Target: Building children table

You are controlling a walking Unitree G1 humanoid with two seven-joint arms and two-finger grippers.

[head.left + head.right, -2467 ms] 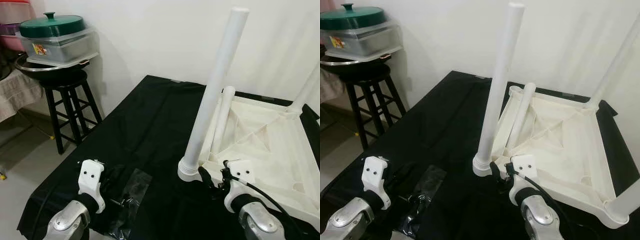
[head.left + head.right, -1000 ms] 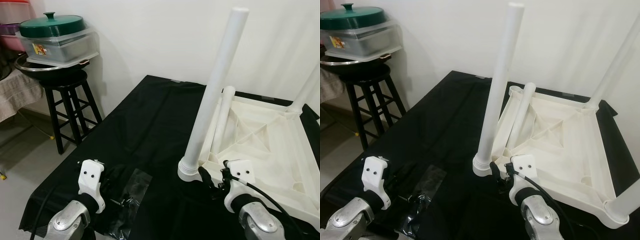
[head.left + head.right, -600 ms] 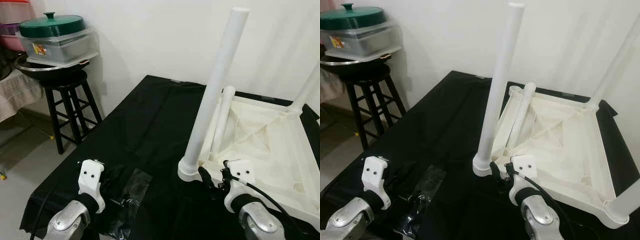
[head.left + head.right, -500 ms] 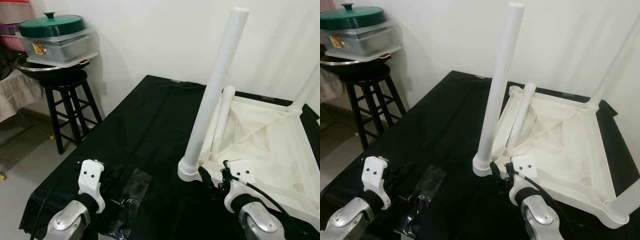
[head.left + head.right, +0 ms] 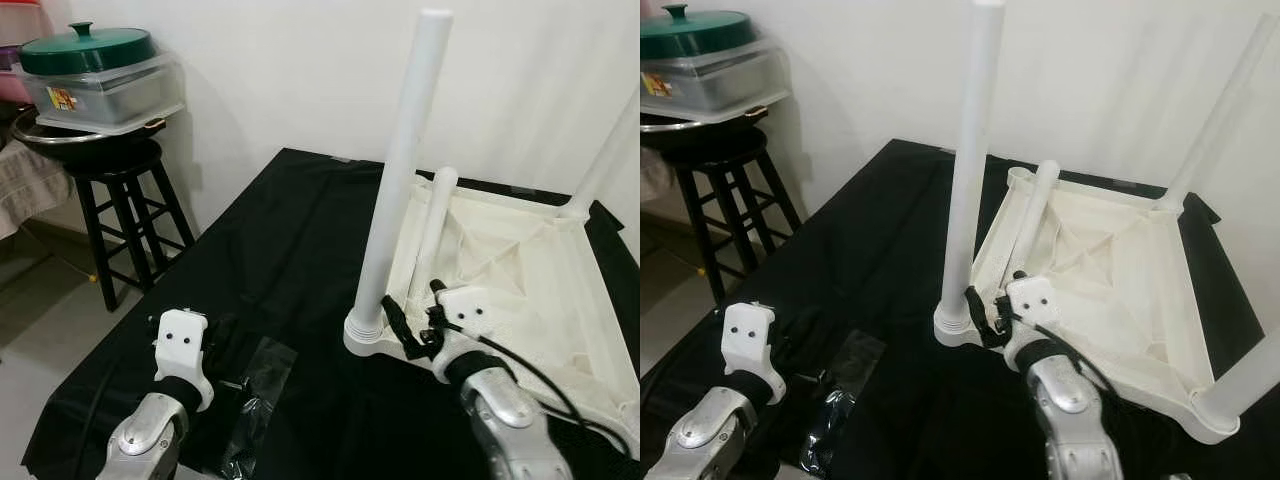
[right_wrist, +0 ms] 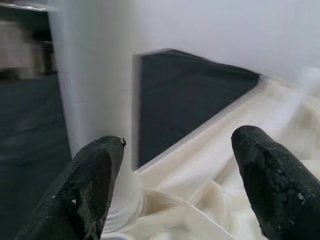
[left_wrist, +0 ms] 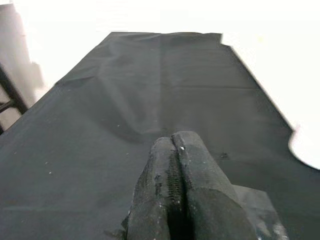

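A white plastic children's table (image 5: pixel 520 270) lies upside down on a black cloth (image 5: pixel 280 250). One white leg (image 5: pixel 400 180) stands upright in its near left corner socket. A loose leg (image 5: pixel 432 230) leans inside the upturned top. Two more legs stand at the far right (image 5: pixel 610 140) and the near right (image 5: pixel 1240 385). My right gripper (image 5: pixel 408 325) is open just beside the upright leg, with one finger (image 6: pixel 90 180) in front of the leg's shaft and the other (image 6: pixel 270 185) over the table frame. My left gripper (image 7: pixel 175 200) is shut and empty, low over the cloth.
A clear plastic bag (image 5: pixel 255 385) with small dark parts lies on the cloth by the left gripper. A black stool (image 5: pixel 120 200) at the left carries a metal bowl and a green-lidded container (image 5: pixel 85 75). A white wall stands behind.
The whole view has shifted a little. My right arm has reached further forward, bringing the open gripper close to the upright leg. The left gripper has stayed put.
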